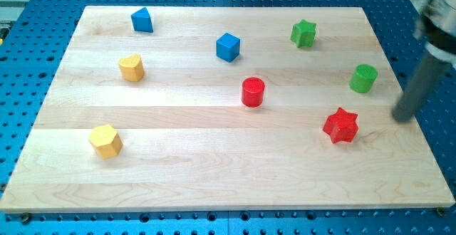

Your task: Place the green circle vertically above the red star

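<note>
A wooden board [214,171] is seen from above at a slant, lying on a blue perforated table [28,64]. Eight small blocks are spread over it, none touching another.

The green circle [363,78] stands near the board's right edge, about halfway up the view. The red star [340,125] lies below it and slightly to the view's left — the two are near but clearly apart. The circle is therefore judged to sit already above the star, only a little too far right.

No pincer is fitted, so nothing opens or closes; the arm ends in a dark rod. My tip [403,117] is seen at the board's right edge, to the right of both blocks — level with the star, below and right of the circle, touching neither. From there the circle lies up and to the left, so a short leftward nudge would probably be needed, begun from the circle's right side.

By count: two green blocks, the circle and a green star [303,33]; two red, the star and a red cylinder [253,92]; two blue, a blue cube [228,47] and a blue triangle [142,20]; two yellow, a yellow hexagon [106,141] and a rounder yellow block [131,68].
</note>
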Available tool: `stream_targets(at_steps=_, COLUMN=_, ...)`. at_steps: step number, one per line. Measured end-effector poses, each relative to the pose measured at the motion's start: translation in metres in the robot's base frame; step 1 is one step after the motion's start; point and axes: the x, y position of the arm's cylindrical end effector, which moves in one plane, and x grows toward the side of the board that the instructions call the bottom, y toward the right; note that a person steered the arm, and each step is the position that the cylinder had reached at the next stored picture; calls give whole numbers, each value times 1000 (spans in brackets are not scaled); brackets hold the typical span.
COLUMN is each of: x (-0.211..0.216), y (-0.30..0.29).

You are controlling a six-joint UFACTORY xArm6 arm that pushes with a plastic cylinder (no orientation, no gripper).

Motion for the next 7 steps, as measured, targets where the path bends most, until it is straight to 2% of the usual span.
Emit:
stream_targets(at_steps=1, x=45, y=-70)
stream_targets(at_steps=2, x=13, y=-74)
stream_targets(at_steps=3, x=-38, y=-41)
stream_targets(at_steps=4, x=-55, y=-45)
stream_targets(at_steps=5, x=-63, y=12)
stream_targets(at_steps=6, x=-111, y=15)
stream_targets(at_steps=7, x=-103, y=-60)
